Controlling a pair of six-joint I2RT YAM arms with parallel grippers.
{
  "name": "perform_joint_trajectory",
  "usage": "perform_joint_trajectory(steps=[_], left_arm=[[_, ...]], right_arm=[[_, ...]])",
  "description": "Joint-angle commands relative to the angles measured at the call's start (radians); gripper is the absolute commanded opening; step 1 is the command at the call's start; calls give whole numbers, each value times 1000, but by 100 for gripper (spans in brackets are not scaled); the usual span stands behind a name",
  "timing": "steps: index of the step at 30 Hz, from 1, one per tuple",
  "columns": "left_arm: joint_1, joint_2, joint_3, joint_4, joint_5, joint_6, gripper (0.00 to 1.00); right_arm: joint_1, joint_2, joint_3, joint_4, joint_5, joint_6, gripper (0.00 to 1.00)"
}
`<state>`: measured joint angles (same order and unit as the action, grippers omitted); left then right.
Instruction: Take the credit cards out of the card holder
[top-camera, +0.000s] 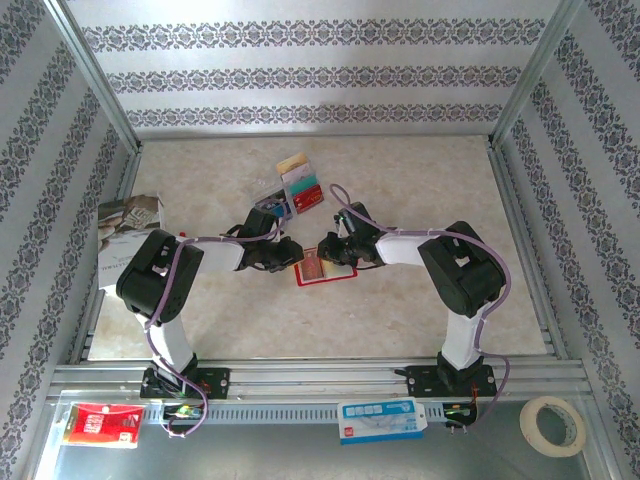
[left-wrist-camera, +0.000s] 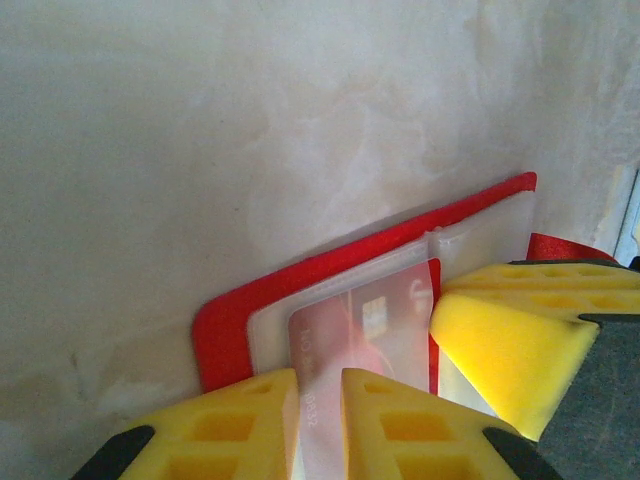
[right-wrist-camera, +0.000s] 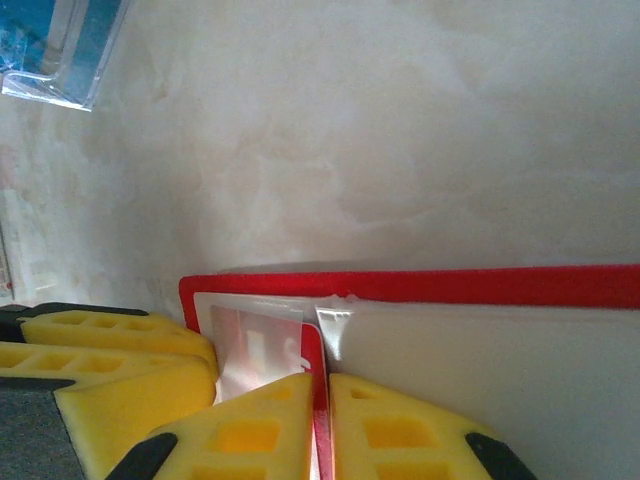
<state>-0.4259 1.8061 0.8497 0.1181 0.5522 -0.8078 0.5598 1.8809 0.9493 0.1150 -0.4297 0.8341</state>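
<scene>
From where I stand, the card holder (left-wrist-camera: 225, 330) lies open in the middle of the surface (top-camera: 430, 180), between the two arms. The left end effector (left-wrist-camera: 318, 390) is part open over its clear pocket leaf, and the right end effector (right-wrist-camera: 322, 390) is closing on the thin edge of a red card (left-wrist-camera: 375, 320) in that pocket. The left fingers do not grip the card yet, and a pull could drag the holder or tear the pocket. That thin edge may slip free, and the two end effectors sit close enough to knock together.
</scene>
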Motion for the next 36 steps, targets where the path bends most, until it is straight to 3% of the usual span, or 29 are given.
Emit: perform_joint_trajectory(steps=[1,8,13,19,27,36], left_arm=[[-4,42,0,-74,-58,31,20],[-4,32,2,-82,-66,39,24],[-2,13,4,-93,-77,42,33],[-4,4,57,-142,-49,85,34],[-11,-37,121,-224,-38,143,32],[-54,-2,152,-226,-24,141,22]], right_arm=[[5,12,-26,61,-29,14,12],[-6,-29,-60,78,7,9,4],[-20,-77,-98,71,61,-4,3],[-23,-80,-105,69,70,0,3],[-23,-93,-107,65,100,3,2],[-23,-57,-82,57,75,12,3]])
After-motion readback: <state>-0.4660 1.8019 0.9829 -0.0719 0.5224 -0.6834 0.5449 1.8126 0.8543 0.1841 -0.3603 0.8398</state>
